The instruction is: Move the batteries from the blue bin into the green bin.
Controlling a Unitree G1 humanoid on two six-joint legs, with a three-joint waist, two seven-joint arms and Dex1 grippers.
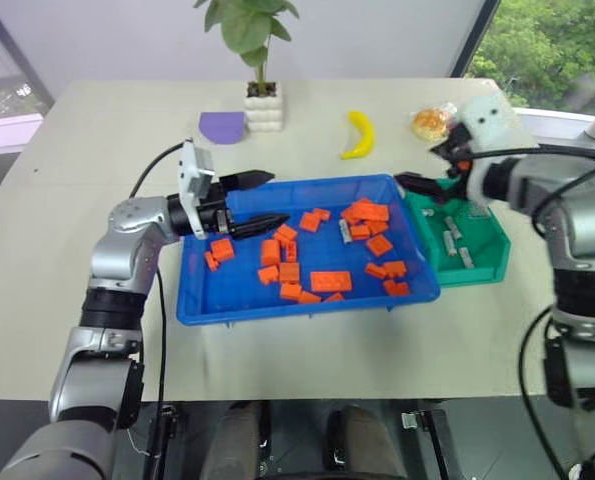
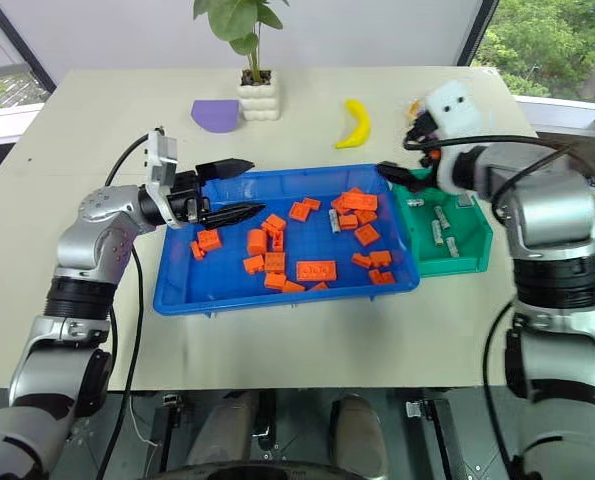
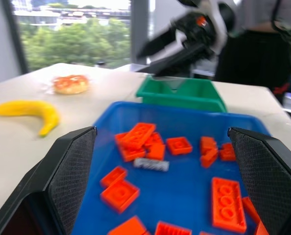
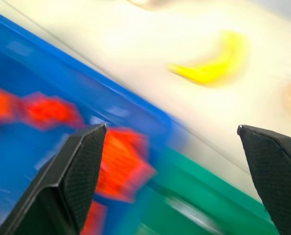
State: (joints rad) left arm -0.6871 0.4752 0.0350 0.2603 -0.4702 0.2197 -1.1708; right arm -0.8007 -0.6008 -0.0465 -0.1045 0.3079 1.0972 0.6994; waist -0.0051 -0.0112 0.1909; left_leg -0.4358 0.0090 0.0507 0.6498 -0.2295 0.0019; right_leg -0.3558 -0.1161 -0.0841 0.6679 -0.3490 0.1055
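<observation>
A: Fig. legend, stage? Right gripper (image 2: 402,178) hangs over the seam where the blue bin (image 2: 177,290) meets the green bin (image 2: 467,262), jaws spread wide, nothing between them. Four batteries (image 2: 444,227) lie in the green bin, near the table's right edge.

B: So a drop looks done; next pick is due. What's left in the blue bin?

A: One battery (image 2: 333,222) visible, lying flat among the orange bricks (image 2: 316,269) toward the bin's far right corner. Others may hide under bricks; can't tell.

B: Left gripper (image 2: 219,190)?

A: Fingers apart, empty, pointing across the blue bin's far left corner, above the bricks.

B: Next move calls for?

A: Prob. right gripper back over the bin's right end, descend astride that battery w/o catching the adjacent bricks, close, lift.
</observation>
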